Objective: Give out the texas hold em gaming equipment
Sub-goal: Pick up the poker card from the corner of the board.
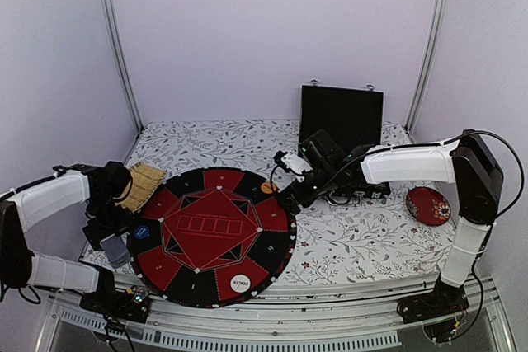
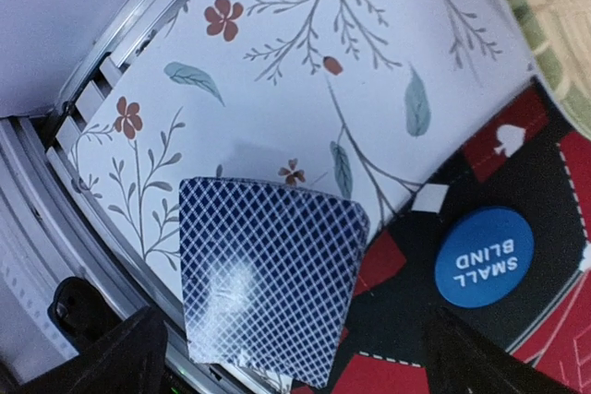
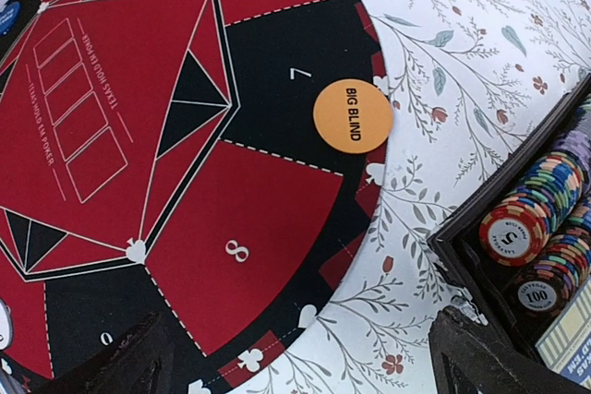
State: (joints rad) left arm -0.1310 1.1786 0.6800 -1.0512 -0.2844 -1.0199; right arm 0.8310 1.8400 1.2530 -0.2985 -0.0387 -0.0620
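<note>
Biggest risk is the poker mat (image 1: 213, 228): it's loose on the floral tablecloth (image 1: 363, 237), so any finger scraping it could drag it and shift every marker on it. Next is the open chip case (image 1: 341, 117). The right gripper (image 3: 300, 366) is close to its wall, and a careless swing could clip the chip stacks (image 3: 517, 228). The deck (image 2: 268, 292) lies face down at the mat's left edge, part on the mat and part on the cloth. It isn't seated flat and the backs look glossy, so I'd expect a pinch to fan it or lift several cards. The discs are thin and flat, so hard to grab. DEALER disc (image 1: 240, 283) is on the near rim, BIG BLIND disc (image 3: 352, 115) by seat 7, SMALL BLIND disc (image 2: 483, 257) just beside the deck. The left arm is folded low with the wrist pointing down. The left gripper (image 2: 295, 371) has its fingers spread wide either side of the deck, with no contact visible. The right arm is stretched across between the case and the mat rim, fingers spread and empty.
</note>
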